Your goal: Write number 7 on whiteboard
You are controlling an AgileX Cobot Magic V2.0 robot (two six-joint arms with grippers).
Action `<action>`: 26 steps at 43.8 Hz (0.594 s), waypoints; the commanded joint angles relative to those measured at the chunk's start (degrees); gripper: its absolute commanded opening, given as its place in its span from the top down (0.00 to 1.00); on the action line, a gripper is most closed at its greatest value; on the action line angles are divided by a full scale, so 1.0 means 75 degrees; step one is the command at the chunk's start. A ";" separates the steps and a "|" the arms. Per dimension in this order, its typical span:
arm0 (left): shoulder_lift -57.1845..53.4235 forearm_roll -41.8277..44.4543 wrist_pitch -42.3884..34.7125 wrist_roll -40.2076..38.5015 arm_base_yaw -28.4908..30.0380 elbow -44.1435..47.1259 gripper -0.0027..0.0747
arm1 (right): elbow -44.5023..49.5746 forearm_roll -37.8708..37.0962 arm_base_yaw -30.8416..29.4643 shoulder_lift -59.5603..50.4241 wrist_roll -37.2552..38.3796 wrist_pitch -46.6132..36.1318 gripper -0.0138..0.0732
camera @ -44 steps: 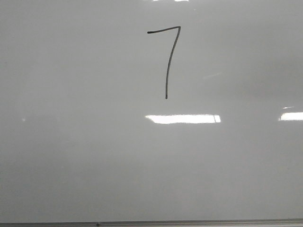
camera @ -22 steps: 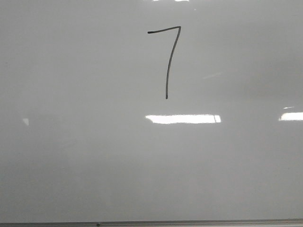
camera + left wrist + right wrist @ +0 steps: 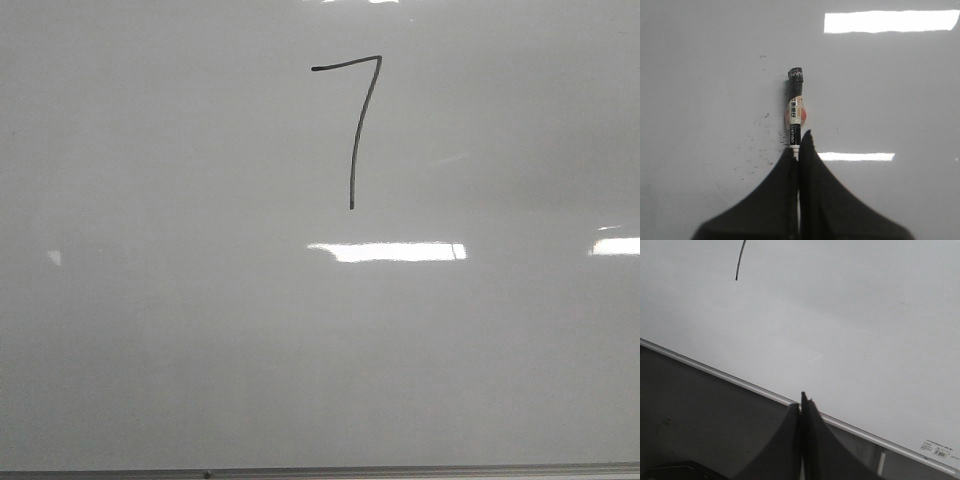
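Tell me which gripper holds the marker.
The left gripper: a marker sticks out between its shut fingers. The right gripper is shut on nothing.

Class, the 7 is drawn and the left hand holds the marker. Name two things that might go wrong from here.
1. The marker is clamped in the left hand over the whiteboard. Whether its tip is capped cannot be told; if bare, a dip might leave a stray mark.
2. The number 7 is fresh ink on a glossy surface. A hand sweeping across it may smear it. The right hand, shut and empty, hangs near the board's edge strip.
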 commanded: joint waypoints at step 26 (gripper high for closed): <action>-0.0094 -0.0066 -0.0628 -0.0066 0.0018 0.0096 0.99 | 0.4443 -0.0140 -0.2652 -0.3278 -0.0040 -0.6246 0.92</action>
